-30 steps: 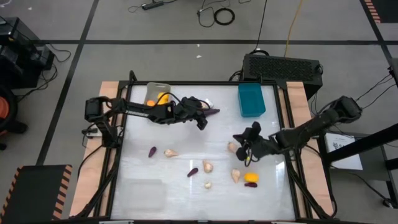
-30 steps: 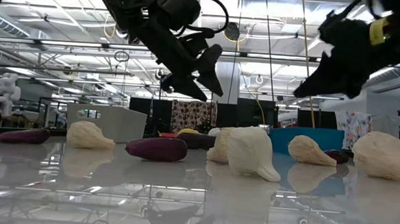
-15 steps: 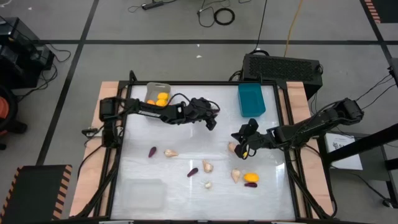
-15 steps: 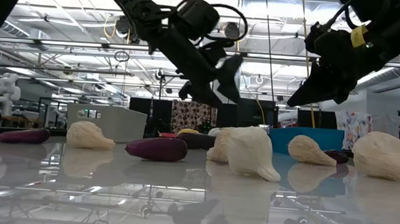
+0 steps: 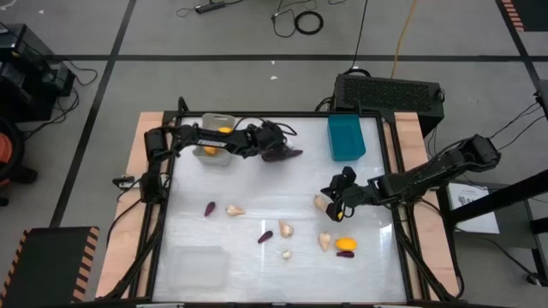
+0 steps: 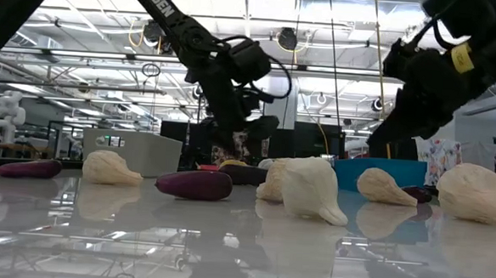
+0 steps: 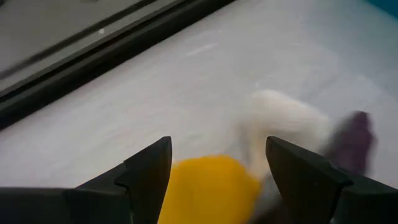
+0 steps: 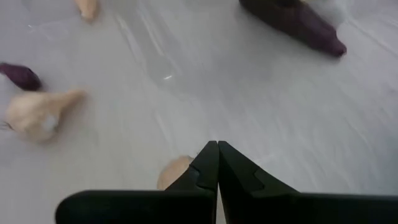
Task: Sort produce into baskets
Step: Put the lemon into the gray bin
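the clear basket (image 5: 199,265) sits at the near left corner of the table (image 5: 257,257), and i'll place everything from it. it looks to hold nothing yet. to its right lie a small garlic bulb (image 5: 286,254) and a small eggplant (image 5: 265,237), and further right an orange fruit (image 5: 345,244) with another little eggplant (image 5: 345,254) touching it.

a bit farther from the clear basket, on the right side, the right gripper (image 5: 339,202) hangs over a garlic bulb (image 5: 321,203). its fingers are pressed together with nothing between them; the right wrist view shows the tips meeting just above that bulb (image 8: 174,172). over the last second it has sunk slightly toward the bulb, so i judge it is lining up on garlic but hasn't opened for it.

farthest from the clear basket, the left gripper (image 5: 272,147) has come lower near the back edge, beside the light grey basket (image 5: 216,130), which already holds orange fruits (image 5: 224,131). its fingers are spread, and the wrist view shows an orange fruit (image 7: 208,190) between them, not visibly pinched. a large eggplant (image 5: 287,154) lies touching it. that move suggests a pick at the back is coming. the teal basket (image 5: 346,137) stands at the far right.
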Controlling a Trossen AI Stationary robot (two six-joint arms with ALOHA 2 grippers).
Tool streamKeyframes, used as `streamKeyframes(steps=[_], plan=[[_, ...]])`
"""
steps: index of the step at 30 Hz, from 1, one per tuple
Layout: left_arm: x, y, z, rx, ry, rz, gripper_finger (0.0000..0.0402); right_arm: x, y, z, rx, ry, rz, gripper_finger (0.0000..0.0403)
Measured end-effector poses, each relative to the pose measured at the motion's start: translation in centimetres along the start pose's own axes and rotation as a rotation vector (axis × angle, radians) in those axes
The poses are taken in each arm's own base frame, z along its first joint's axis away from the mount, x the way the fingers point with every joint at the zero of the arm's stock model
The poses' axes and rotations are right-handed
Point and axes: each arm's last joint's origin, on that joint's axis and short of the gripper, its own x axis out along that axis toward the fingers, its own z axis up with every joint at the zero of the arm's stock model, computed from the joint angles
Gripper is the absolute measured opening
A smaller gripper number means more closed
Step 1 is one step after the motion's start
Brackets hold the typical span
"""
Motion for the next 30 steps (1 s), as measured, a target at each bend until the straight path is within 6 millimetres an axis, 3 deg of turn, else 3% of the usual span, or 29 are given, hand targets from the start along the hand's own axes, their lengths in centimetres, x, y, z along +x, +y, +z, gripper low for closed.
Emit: streamKeyframes(steps=[8, 26, 30], plan=[[0.3, 0.8, -0.4, -0.039, 0.088, -0.008, 0.0267, 0.1, -0.3, -0.6, -0.001, 0.013, -0.009, 0.0000], [0.6, 1.8, -0.6, 0.097, 0.189, -0.087, 0.0267, 0.1, -0.3, -0.6, 0.024, 0.011, -0.004, 0.0000], [0.6, 1.8, -0.6, 0.096, 0.191, -0.088, 0.0245, 0.1, -0.3, -0.6, 0.033, 0.011, -0.004, 0.0000]])
